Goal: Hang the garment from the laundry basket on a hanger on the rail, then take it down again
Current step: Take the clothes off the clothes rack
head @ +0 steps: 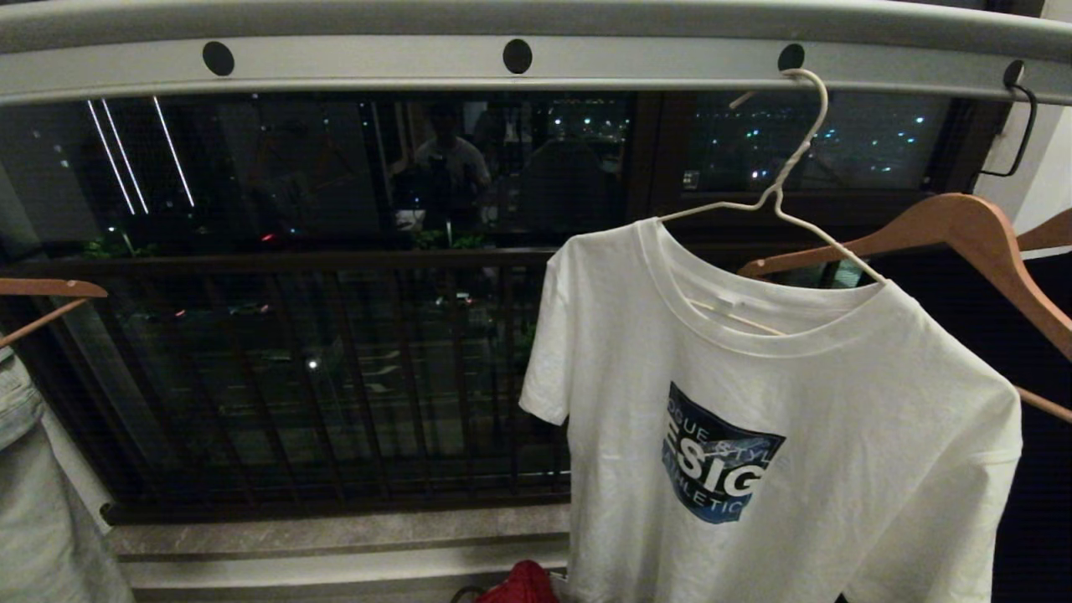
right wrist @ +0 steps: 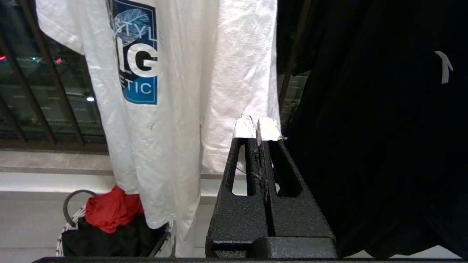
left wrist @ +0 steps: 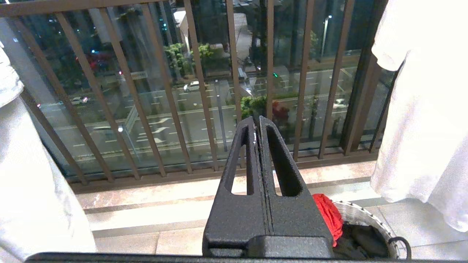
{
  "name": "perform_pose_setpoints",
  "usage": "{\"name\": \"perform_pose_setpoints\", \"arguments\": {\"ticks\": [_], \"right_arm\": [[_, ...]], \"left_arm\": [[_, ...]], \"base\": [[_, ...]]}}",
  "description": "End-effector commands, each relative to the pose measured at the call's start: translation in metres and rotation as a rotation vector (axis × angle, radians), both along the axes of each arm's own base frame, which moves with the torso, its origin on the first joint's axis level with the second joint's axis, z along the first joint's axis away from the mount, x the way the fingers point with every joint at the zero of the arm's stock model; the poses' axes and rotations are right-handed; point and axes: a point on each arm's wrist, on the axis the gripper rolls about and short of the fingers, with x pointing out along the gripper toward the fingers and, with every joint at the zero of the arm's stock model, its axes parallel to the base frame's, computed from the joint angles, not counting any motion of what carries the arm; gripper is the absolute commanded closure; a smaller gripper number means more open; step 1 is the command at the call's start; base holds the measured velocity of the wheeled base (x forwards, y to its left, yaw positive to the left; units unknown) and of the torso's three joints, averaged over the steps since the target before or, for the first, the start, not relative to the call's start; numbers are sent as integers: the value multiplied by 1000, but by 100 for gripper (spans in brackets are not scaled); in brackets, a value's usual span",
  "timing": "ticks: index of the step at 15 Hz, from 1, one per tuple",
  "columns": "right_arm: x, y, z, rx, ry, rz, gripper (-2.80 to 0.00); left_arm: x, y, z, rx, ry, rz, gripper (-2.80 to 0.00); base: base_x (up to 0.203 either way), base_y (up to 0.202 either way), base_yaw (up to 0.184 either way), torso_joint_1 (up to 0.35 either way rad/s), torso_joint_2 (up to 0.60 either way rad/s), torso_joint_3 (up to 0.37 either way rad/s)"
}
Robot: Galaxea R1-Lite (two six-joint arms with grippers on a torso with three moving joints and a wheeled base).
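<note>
The white garment (head: 779, 435) with a blue shield graphic hangs on the thin white wire hanger (head: 787, 180), whose hook sits in a hole of the pale grey rail (head: 519, 67). The same shirt (right wrist: 175, 109) hangs in the right wrist view, and its sleeve and side (left wrist: 427, 109) show in the left wrist view. The laundry basket (left wrist: 360, 215) stands on the floor below it, holding a red cloth and a black garment. My left gripper (left wrist: 257, 122) is shut and empty, level, facing the balcony bars. My right gripper (right wrist: 258, 126) is shut and empty, just in front of the shirt's hem.
Brown wooden hangers (head: 946, 234) hang on the rail to the right, one carrying a black garment (right wrist: 376, 128). Another wooden hanger (head: 46, 297) with a pale garment (head: 33, 494) is at the left. Dark balcony railing bars (head: 335, 377) and a stone sill (head: 335, 536) lie ahead.
</note>
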Motion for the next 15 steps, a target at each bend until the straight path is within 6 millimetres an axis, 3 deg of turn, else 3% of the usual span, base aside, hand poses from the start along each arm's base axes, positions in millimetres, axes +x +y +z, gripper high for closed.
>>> {"name": "perform_pose_setpoints", "arguments": {"ticks": [1,15], "right_arm": [[0,0,0,-2,3,1,0],[0,0,0,2,3,1,0]], "left_arm": [[1,0,-4,-2,14,1,0],[1,0,-4,-42,14,16,0]], "base": [[0,0,0,0,0,0],[0,0,0,0,0,0]]}}
